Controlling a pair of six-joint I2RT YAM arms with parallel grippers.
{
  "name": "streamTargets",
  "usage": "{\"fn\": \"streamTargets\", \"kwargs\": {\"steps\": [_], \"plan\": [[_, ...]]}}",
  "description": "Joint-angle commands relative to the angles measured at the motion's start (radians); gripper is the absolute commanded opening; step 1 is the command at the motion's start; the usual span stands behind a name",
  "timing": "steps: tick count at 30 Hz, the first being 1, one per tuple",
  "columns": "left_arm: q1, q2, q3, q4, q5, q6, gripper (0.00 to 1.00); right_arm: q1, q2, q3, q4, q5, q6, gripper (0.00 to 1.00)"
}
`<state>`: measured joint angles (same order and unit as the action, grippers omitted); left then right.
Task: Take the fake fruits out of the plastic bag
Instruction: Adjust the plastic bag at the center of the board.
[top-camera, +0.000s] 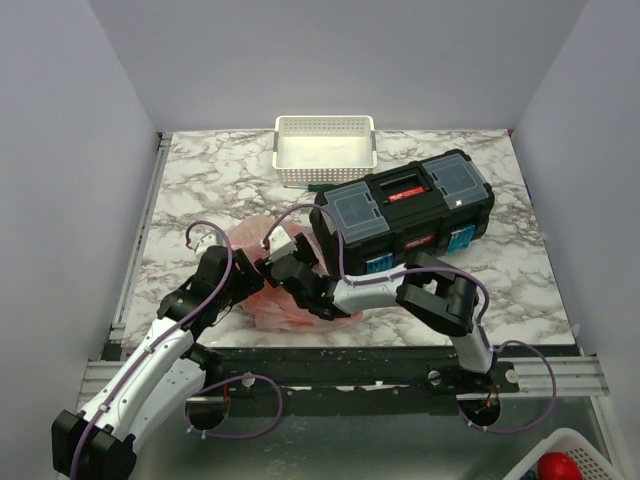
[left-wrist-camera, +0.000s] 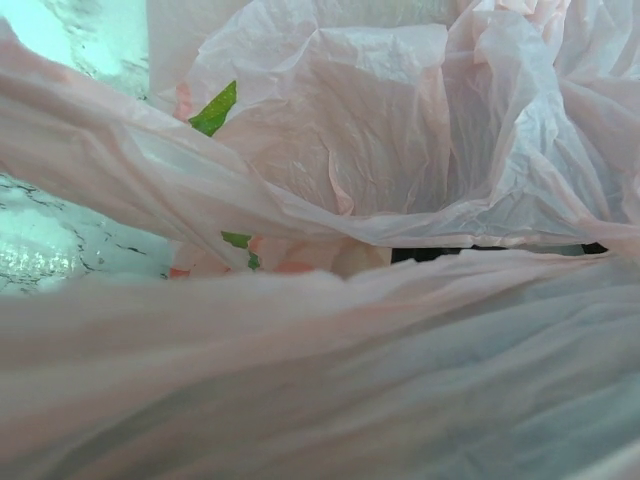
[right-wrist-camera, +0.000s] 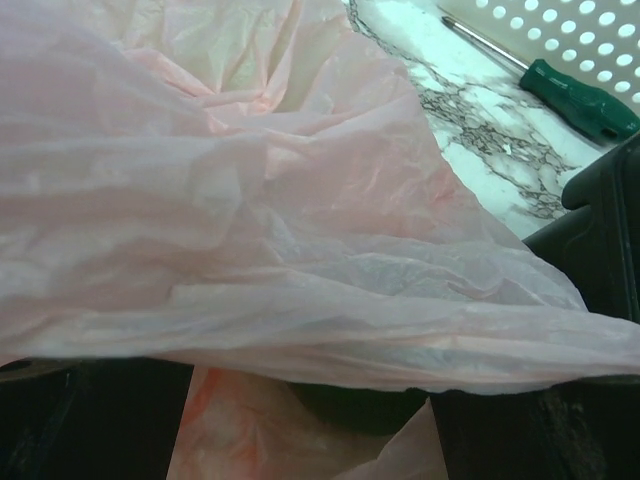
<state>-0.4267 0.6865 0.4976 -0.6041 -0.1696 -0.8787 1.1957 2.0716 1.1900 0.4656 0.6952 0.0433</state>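
The task looks barely under way: no fake fruits lie out on the marble table (top-camera: 200, 180), and the plastic bag (top-camera: 300, 305) sits crumpled at the near edge, just in front of the black toolbox (top-camera: 400, 210), with both arms reaching into it. In the right wrist view the right gripper (right-wrist-camera: 310, 395) has its fingers (right-wrist-camera: 90, 420) spread wide, a fold of pink film draped across them, and between them a dark green rounded shape (right-wrist-camera: 360, 408) – probably one of the fruits, as yet ungrasped. The left gripper (top-camera: 252, 272) is buried in the bag; its own camera shows only plastic, so I cannot tell whether it is spread or pinching. By that reading all three fruits remain to be taken out. A red round object (top-camera: 560, 466) lies in a white crate (top-camera: 590, 445) off the table at the corner – whether it is a fruit I cannot tell. As for writing: the toolbox carries a red label (top-camera: 405, 193) too small to read, and the bag shows only green and red printed marks (left-wrist-camera: 215, 110), no legible letters.
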Motion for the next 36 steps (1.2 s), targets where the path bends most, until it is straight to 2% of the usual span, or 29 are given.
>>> {"fn": "streamTargets", "kwargs": {"steps": [1,5,12,18,24,31,33,36], "plan": [[-0.001,0.007,0.024,0.024,0.026,0.034,0.70,-0.004,-0.014,-0.095,-0.165,-0.141,0.148,0.86],[-0.001,-0.006,0.014,0.044,0.025,0.066,0.70,-0.003,-0.041,-0.156,-0.060,-0.311,0.268,0.84],[-0.001,0.008,0.002,0.059,0.069,0.073,0.69,-0.041,0.038,-0.064,-0.116,-0.243,0.270,0.76],[0.000,-0.012,-0.017,0.079,0.101,0.094,0.69,-0.063,-0.112,-0.173,-0.063,-0.453,0.340,0.74],[0.002,-0.033,-0.017,0.188,0.240,0.154,0.70,-0.063,-0.263,-0.256,-0.076,-0.475,0.410,0.77],[0.002,0.008,-0.006,0.233,0.326,0.189,0.62,-0.064,-0.328,-0.247,-0.135,-0.448,0.378,0.80],[0.002,-0.002,-0.020,0.234,0.360,0.189,0.65,-0.063,-0.334,-0.224,-0.172,-0.437,0.355,0.80],[0.002,-0.065,-0.037,0.247,0.429,0.223,0.77,-0.062,-0.368,-0.226,-0.185,-0.444,0.333,0.82]]}}
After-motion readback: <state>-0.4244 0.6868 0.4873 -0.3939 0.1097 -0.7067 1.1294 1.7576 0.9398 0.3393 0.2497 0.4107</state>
